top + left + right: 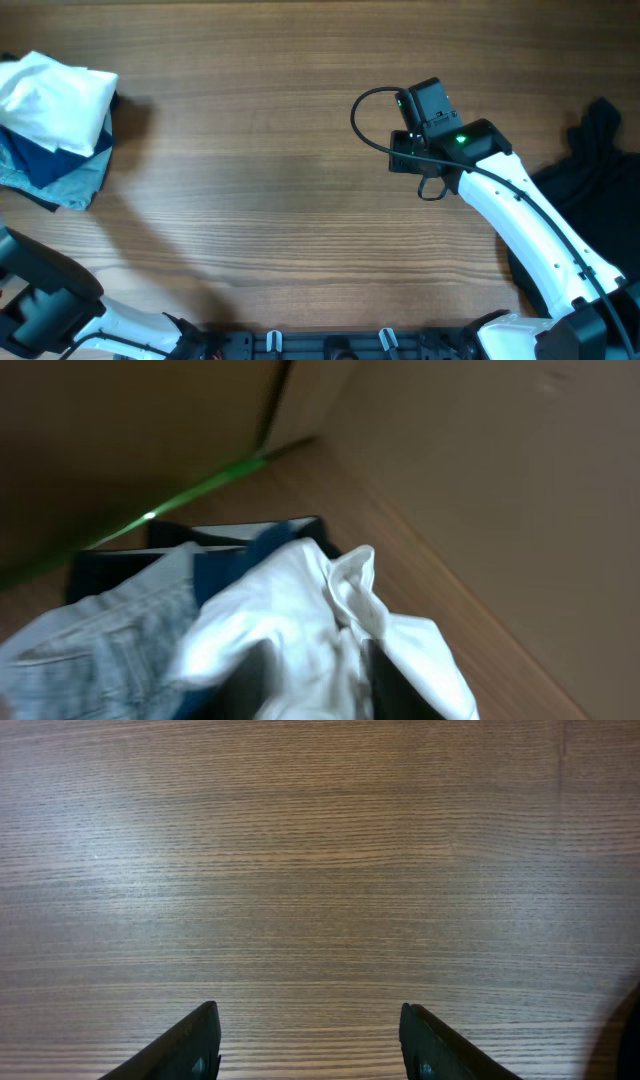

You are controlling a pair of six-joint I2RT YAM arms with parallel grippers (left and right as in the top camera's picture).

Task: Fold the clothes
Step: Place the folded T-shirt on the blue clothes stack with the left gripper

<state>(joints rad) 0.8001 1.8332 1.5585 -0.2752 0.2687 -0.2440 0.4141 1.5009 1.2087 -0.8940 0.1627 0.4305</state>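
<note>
The clothes lie in two places. At the far left a white garment [50,95] rests on blue and denim pieces [65,180]; a black garment [590,190] lies at the right edge. In the left wrist view the white garment [300,610] spreads over denim [100,650] and dark blue cloth [225,565]. My left gripper [320,675] has its dark fingers [250,682] parted, with loose white cloth lying between them. My right gripper [425,100] [308,1010] is open above bare wood at mid-table, holding nothing.
The wooden table [260,200] runs between the two heaps. The left arm fills the near left corner, and the right arm [530,240] slants along the black garment. A plain brown wall [480,450] rises behind the left pile.
</note>
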